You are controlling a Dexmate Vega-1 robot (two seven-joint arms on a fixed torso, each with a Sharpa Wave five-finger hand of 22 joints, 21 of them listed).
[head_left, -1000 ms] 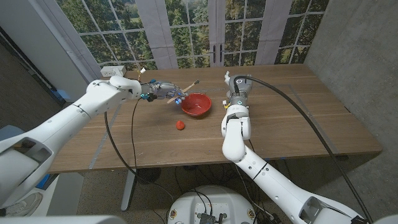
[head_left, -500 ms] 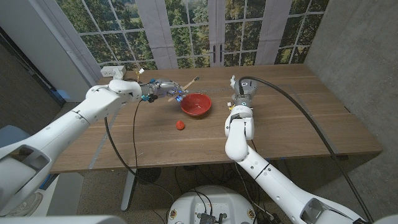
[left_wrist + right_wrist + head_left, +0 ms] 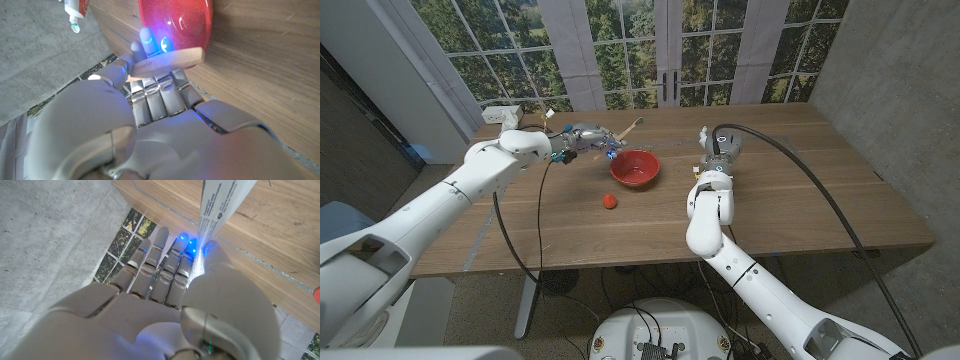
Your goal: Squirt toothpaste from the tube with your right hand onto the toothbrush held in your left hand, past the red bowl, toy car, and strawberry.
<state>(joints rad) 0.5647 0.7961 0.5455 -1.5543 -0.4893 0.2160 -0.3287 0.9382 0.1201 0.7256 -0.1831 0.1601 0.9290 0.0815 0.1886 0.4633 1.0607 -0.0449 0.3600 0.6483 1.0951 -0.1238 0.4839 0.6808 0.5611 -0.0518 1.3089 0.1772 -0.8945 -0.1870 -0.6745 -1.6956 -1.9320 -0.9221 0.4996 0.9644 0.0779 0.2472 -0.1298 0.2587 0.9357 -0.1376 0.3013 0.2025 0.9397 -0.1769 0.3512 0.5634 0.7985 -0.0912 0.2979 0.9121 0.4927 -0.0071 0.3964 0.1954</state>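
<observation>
Already, the left hand (image 3: 582,137) gripped the toothbrush (image 3: 624,129) above the bowl (image 3: 636,168), while the right hand (image 3: 712,150) clasped the tube (image 3: 216,205) well apart, no paste yet squeezed.

This looks like a robot test room set up in an office-like or home-like space, not a bathroom or kitchen. A plain wooden counter (image 3: 790,190) stands in front of tall multi-pane windows (image 3: 620,50) with white frames; trees show green through the glass beyond the counter. To one side of the counter rises a bare grey concrete-look wall (image 3: 890,70). Black cables (image 3: 800,170) trail across the counter's top, and white robot arms (image 3: 440,200) reach over its near edge.
</observation>
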